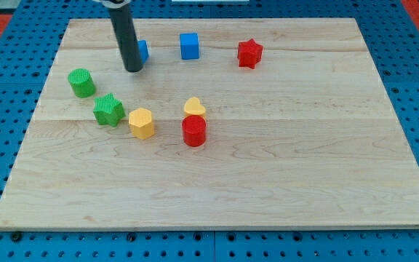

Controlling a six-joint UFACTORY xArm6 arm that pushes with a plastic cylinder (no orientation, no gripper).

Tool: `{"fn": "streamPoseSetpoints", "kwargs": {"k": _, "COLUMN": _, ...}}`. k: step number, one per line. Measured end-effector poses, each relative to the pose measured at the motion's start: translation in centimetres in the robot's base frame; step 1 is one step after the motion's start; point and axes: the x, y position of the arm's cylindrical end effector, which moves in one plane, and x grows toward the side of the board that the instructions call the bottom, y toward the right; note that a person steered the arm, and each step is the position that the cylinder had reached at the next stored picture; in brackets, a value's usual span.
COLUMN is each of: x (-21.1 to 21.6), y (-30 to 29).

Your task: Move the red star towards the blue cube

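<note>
The red star (pixel 249 53) lies near the view's top, right of centre. The blue cube (pixel 189 46) sits to its left, a short gap between them. My tip (pixel 133 70) rests on the board further left, in front of a second blue block (pixel 142 50) that the rod partly hides. The tip is far from the red star, with the blue cube between them.
A green cylinder (pixel 82 82) and a green star (pixel 108 110) lie at the view's left. A yellow hexagon (pixel 142 123), a yellow heart (pixel 194 108) and a red cylinder (pixel 193 132) sit near the middle. The wooden board (pixel 304 167) lies on a blue pegboard.
</note>
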Motion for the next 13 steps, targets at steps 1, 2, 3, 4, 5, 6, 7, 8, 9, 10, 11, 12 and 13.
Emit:
{"fn": "streamPoseSetpoints", "kwargs": {"k": 1, "x": -1.4, "y": 0.4}}
{"fn": "streamPoseSetpoints", "kwargs": {"k": 2, "x": 0.0, "y": 5.7}}
{"fn": "streamPoseSetpoints", "kwargs": {"k": 3, "x": -1.8, "y": 9.2}}
{"fn": "streamPoseSetpoints", "kwargs": {"k": 4, "x": -3.5, "y": 9.3}}
{"fn": "streamPoseSetpoints", "kwargs": {"k": 5, "x": -3.6, "y": 13.3}}
{"fn": "streamPoseSetpoints", "kwargs": {"k": 6, "x": -3.9, "y": 17.5}}
{"fn": "streamPoseSetpoints", "kwargs": {"k": 7, "x": -3.4, "y": 21.1}}
{"fn": "streamPoseSetpoints", "kwargs": {"k": 8, "x": -3.8, "y": 18.9}}
{"fn": "streamPoseSetpoints", "kwargs": {"k": 9, "x": -3.4, "y": 12.5}}
{"fn": "streamPoseSetpoints", "kwargs": {"k": 10, "x": -4.6, "y": 7.0}}
{"fn": "streamPoseSetpoints", "kwargs": {"k": 11, "x": -5.9, "y": 4.2}}
{"fn": "streamPoseSetpoints", "kwargs": {"k": 12, "x": -6.1, "y": 0.9}}
{"fn": "streamPoseSetpoints", "kwargs": {"k": 13, "x": -5.5, "y": -1.7}}
